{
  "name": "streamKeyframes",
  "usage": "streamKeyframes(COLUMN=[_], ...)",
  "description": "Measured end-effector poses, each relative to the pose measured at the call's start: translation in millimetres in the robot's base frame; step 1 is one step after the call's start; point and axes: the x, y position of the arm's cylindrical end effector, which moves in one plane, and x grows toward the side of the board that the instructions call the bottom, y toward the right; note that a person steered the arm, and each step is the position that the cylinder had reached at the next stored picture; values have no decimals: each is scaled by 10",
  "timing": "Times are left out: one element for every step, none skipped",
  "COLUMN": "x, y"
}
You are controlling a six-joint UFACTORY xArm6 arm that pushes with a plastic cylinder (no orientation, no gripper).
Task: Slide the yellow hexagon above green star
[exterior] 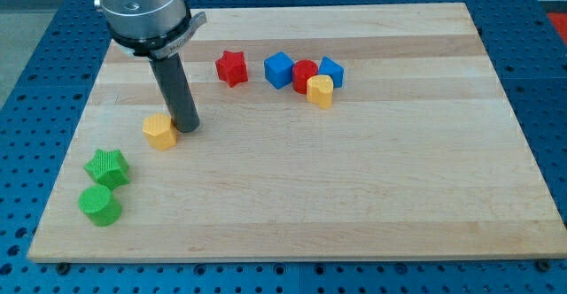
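The yellow hexagon (159,131) lies on the wooden board at the view's left of centre. My tip (187,128) stands right against its right side. The green star (107,167) lies lower left of the hexagon, a short gap away. The hexagon is up and to the right of the star.
A green cylinder (99,205) sits just below the star. A red star (232,67) lies at the view's top centre. Further right is a cluster: a blue cube (278,70), a red cylinder (304,73), a blue block (331,70) and a yellow heart-like block (320,91). The board's left edge (66,152) is close to the green blocks.
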Motion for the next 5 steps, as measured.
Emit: streamKeyframes(x=[0,3,57,123,123], y=[-61,-61,-61,-62,-135])
